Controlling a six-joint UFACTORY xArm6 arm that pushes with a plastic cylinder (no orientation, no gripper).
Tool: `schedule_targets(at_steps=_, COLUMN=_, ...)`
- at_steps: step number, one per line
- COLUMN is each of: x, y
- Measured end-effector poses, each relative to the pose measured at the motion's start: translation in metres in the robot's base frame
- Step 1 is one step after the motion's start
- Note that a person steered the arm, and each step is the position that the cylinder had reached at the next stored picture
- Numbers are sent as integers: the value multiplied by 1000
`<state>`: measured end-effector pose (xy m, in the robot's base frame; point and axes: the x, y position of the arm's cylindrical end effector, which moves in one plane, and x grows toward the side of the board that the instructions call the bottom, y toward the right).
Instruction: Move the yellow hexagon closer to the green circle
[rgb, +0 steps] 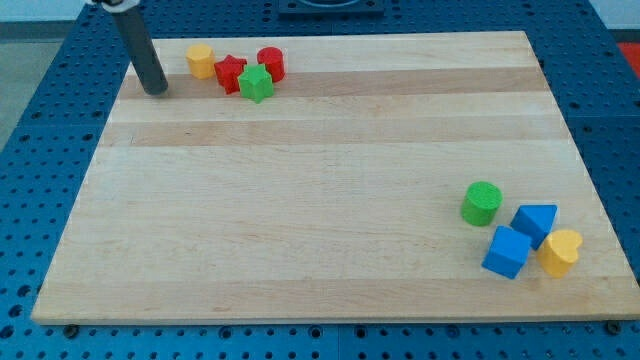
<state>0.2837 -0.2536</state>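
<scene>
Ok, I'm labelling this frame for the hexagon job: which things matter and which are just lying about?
In the job:
yellow hexagon
green circle
my tip, to the view's left of the hexagon

Lying about:
red star
green star
red cylinder
blue triangle
blue cube
yellow heart

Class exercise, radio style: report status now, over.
My tip left of yellow hexagon, apart. Green circle far off, lower right. Red star, green star beside hexagon, toward circle.

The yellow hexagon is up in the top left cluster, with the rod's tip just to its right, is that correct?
Not quite. The camera view shows my tip to the left of the yellow hexagon, not its right, with a small gap between them. The hexagon is indeed in the top left cluster, beside the red star.
</scene>
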Motion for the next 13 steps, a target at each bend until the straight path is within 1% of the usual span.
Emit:
schedule_targets(at_steps=1, x=-37, y=6)
schedule_targets(at_steps=2, x=-48, y=33)
schedule_targets(at_steps=3, x=-44, y=55)
schedule_targets(at_steps=5, x=-21, y=99)
schedule_targets(at_steps=6, x=-5, y=131)
schedule_targets(at_steps=7, x=2, y=157)
schedule_targets(at_steps=8, x=2, y=174)
schedule_targets(at_steps=10, x=-8, y=180)
schedule_targets(at_steps=11, x=-13, y=202)
schedule_targets(at_steps=13, x=-14, y=268)
